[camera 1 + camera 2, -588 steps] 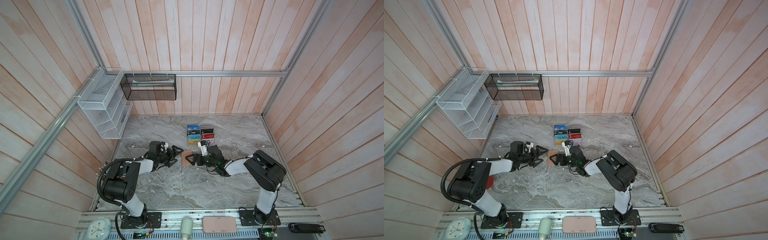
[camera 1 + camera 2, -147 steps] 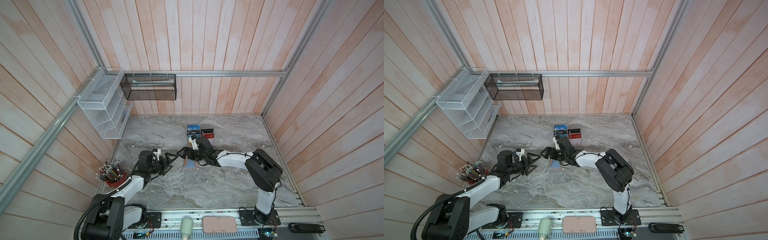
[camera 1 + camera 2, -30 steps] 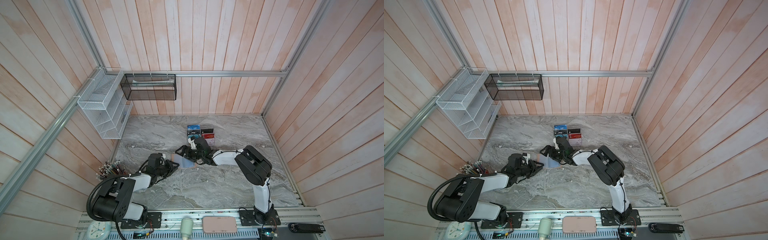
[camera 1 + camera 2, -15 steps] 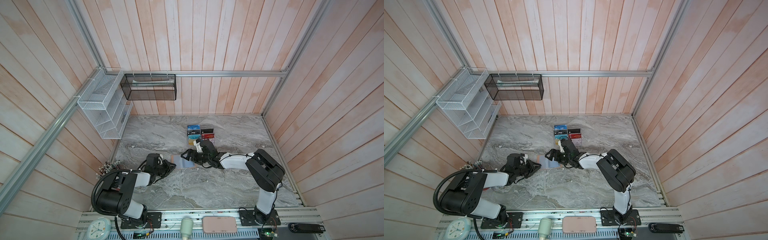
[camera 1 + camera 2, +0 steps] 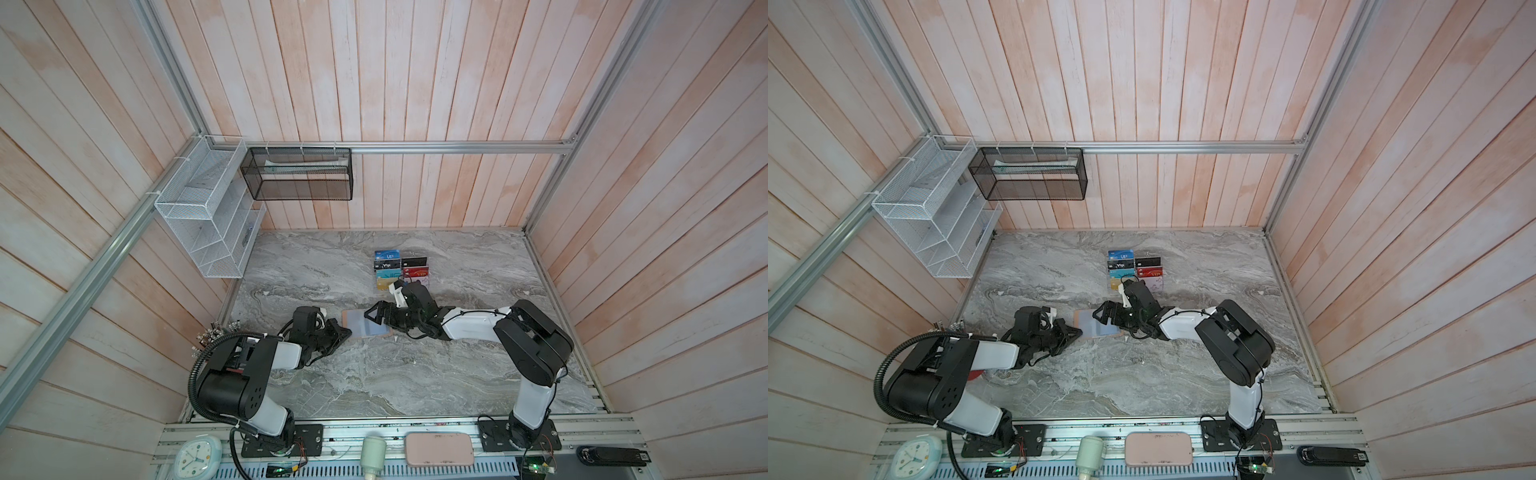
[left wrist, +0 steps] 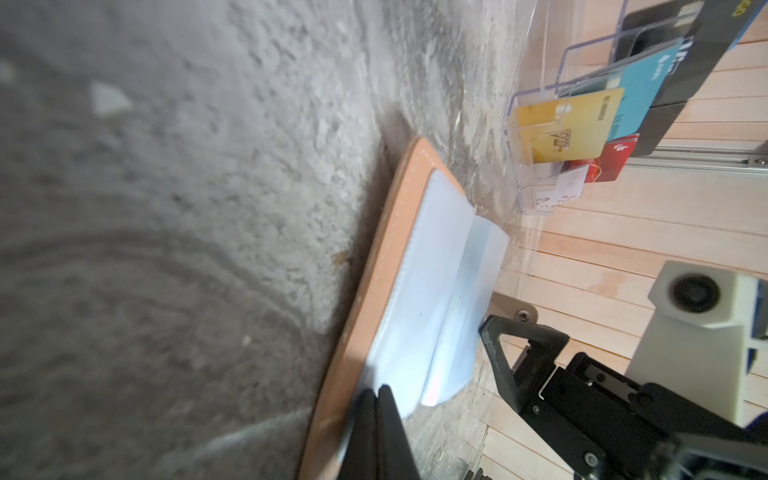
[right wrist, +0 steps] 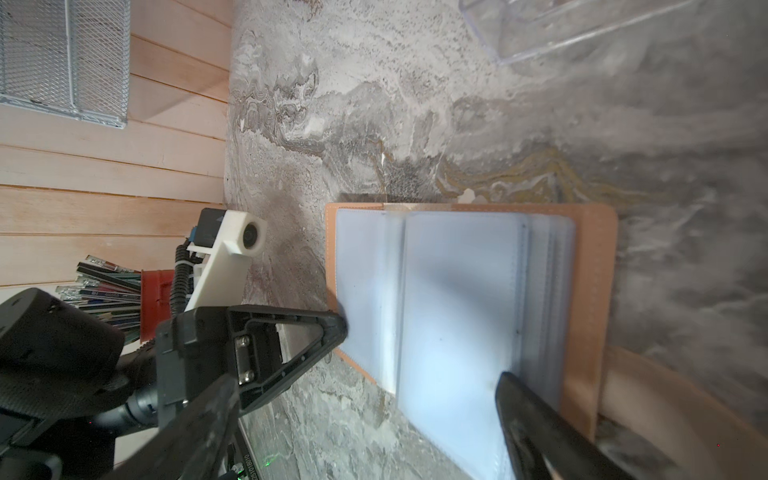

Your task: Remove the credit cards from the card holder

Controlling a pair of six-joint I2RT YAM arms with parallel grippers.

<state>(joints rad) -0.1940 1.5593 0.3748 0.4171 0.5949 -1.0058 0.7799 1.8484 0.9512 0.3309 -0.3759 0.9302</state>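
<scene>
Front rail, well nearer than the tan-pink leather-look bifold card holder [image 5: 360, 331]: a pink rounded-corner case [image 5: 439, 455] and a round white clock with a pale green rim [image 5: 192, 457].

Red cup of pens [image 7: 154, 303]: well apart from the card holder, out past its left-arm side, against the wall.

Card holder lies open and flat on the grey marble-patterned tabletop [image 5: 374, 374], mid-table, with its pale blue clear sleeves [image 7: 457, 291] facing up. The sleeves read cloudy; whether credit cards sit inside them cannot be told.

Left gripper [image 5: 345, 332] is at the holder's left edge. In the left wrist view its black fingertips [image 6: 391, 422] are pressed together on that edge, one against the tan cover and one on a sleeve corner.

Right gripper [image 5: 379, 322] is at the holder's opposite edge, jaws spread wide. One black finger [image 7: 534, 419] lies over the top sleeve; touching or just above, cannot tell.

Just beyond the holder, past the right gripper: a clear acrylic tiered rack [image 5: 417, 284] with coloured cards [image 5: 387, 274] standing in its tiers.

Far beyond the holder, on the walls: a white wire-mesh shelf [image 5: 203, 216] to the left, and a black mesh basket [image 5: 299, 176] beside it.
</scene>
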